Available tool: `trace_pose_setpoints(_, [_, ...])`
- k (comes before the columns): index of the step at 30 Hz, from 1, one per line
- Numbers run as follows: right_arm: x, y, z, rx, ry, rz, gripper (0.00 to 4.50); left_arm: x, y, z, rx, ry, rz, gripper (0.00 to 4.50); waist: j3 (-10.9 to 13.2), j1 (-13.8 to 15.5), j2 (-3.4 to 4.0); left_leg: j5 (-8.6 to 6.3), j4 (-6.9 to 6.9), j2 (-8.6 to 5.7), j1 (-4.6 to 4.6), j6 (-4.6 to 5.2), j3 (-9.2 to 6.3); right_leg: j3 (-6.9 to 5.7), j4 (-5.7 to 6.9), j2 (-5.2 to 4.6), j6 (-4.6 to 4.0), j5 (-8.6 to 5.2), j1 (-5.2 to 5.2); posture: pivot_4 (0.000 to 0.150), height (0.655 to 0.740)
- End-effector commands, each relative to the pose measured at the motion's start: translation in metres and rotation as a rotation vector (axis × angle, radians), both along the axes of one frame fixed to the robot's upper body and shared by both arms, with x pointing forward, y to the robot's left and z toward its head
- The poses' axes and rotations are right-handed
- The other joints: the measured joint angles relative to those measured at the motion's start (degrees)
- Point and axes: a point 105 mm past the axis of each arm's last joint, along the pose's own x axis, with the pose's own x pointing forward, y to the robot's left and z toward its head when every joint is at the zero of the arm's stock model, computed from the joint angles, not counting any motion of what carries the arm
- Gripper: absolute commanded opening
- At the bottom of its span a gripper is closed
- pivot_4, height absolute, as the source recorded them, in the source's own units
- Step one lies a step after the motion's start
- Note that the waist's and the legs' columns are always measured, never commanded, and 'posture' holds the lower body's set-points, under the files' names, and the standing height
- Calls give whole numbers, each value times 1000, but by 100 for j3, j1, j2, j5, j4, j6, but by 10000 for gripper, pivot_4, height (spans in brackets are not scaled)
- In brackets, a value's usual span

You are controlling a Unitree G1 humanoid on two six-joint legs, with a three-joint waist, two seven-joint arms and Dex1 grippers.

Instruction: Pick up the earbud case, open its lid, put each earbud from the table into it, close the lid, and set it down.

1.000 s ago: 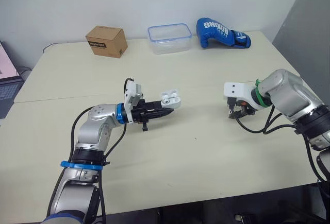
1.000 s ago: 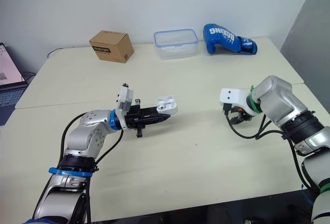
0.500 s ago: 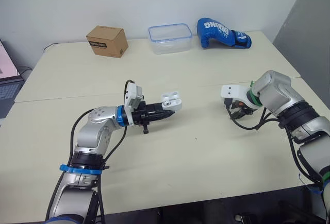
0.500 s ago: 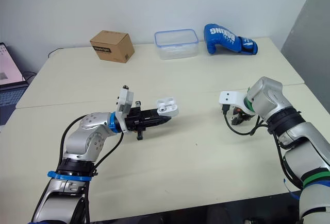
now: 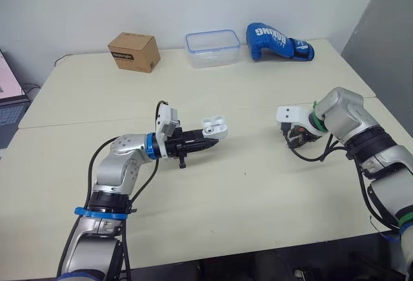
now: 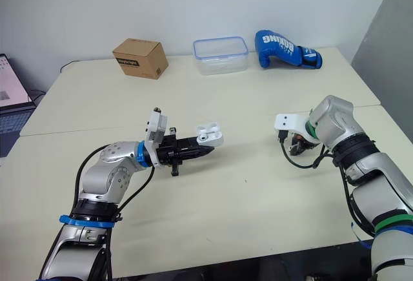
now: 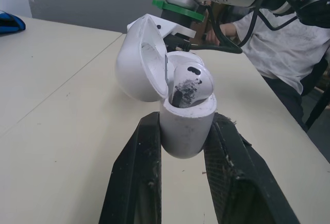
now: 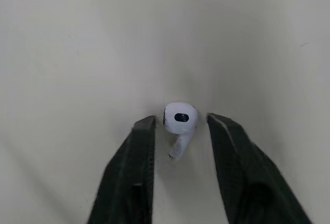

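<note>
The left gripper (image 5: 201,142) is clenched on the one earbud case (image 7: 186,126), its two black fingers (image 7: 135,177) pressing the white body from either side and holding it upright above the counter (image 5: 258,203). The case's lid (image 7: 139,64) is swung back and open. One earbud (image 7: 192,82) sits in the case, its head standing up out of the opening.

To the robot's right of the case, well apart from it, the right gripper (image 5: 298,137) is down at the counter. Its fingers (image 8: 131,172) are spread and released, and the second earbud (image 8: 179,120) lies on the counter between the tips, close to both, with a thin gap showing on each side. That makes two earbuds: one in the case, one on the counter.

Beyond the case, along the counter's far edge, stand three single things. A brown cardboard box (image 5: 133,52) is to the left of the case and carries a black label with light print. A clear plastic container (image 5: 212,48) with a blue-rimmed lid is almost straight beyond the case. A blue boxing glove (image 5: 277,41) lies to the right of that, with white lettering I cannot read for certain.
</note>
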Motion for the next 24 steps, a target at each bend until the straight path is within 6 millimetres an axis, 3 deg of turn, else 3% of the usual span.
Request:
trace_pose_setpoints(1, [4,-2,11,-7,-36,-1,10851,-3,-1,10,-15,-43,-9,7609,0,0,0,0,0,0,0,0,0,-1,0,0,0,0,0,1500,7307])
trace_pose_setpoints(8, [4,-2,10,-14,-31,7,10851,-4,0,10,-16,-42,-5,7609,0,0,0,0,1,0,0,0,0,-1,0,0,0,0,1,1500,7307])
trace_pose_setpoints(11, [4,-3,10,-21,-34,17,4820,-4,-1,10,-17,-41,-5,7609,0,0,0,0,1,0,0,0,0,-1,0,0,0,0,0,1500,7307])
trace_pose_setpoints(15, [1,-3,13,-28,-39,54,4186,-5,-1,9,-16,-38,-7,7609,0,-1,0,0,1,0,0,0,0,-1,0,0,0,0,0,1500,7307])
trace_pose_setpoints(24, [-44,16,26,-60,36,335,4186,-2,3,9,-2,-40,-6,7609,0,12,0,0,-1,1,-3,0,-1,-3,-2,0,0,0,-2,1500,7307])
